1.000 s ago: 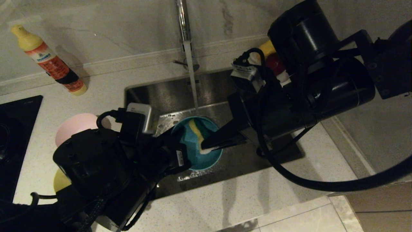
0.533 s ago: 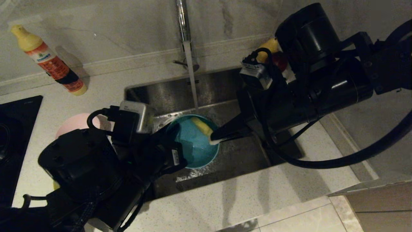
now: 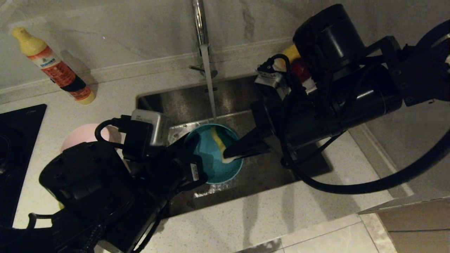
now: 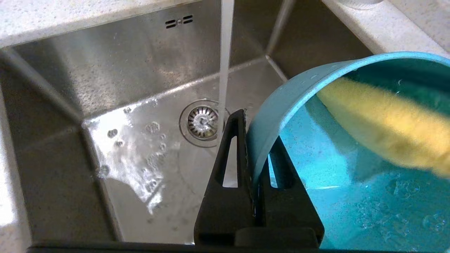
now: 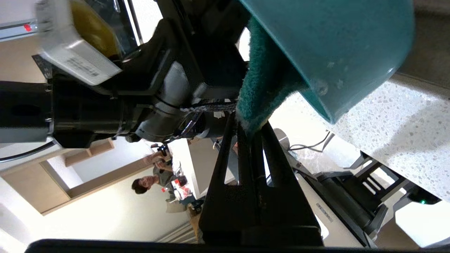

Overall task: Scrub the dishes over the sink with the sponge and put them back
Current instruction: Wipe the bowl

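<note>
The light blue bowl (image 3: 214, 165) hangs tilted over the sink (image 3: 175, 102), beside the running water. My left gripper (image 3: 190, 146) is shut on its rim, one finger outside and one inside (image 4: 256, 140). In the left wrist view the bowl (image 4: 351, 189) is wet inside, with the sponge's yellow side (image 4: 386, 123) lying across it. My right gripper (image 3: 228, 159) is shut on the sponge (image 3: 218, 140) and presses it into the bowl. The right wrist view shows the green side (image 5: 260, 80) between the fingertips (image 5: 249, 126), against the bowl (image 5: 327, 42). The pink bowl (image 3: 79, 135) sits on the counter, left of the sink.
The chrome tap (image 3: 199, 21) sends a stream (image 3: 210, 88) down beside the drain strainer (image 4: 202, 121). A detergent bottle (image 3: 52, 65) stands at the back left and the black stove top (image 3: 14, 140) lies at the far left. A dish with fruit (image 3: 297, 65) sits behind my right arm.
My right gripper swung the sponge toward the bowl's right rim and back to its middle. The left arm rose slightly with the bowl and kept its grip.
</note>
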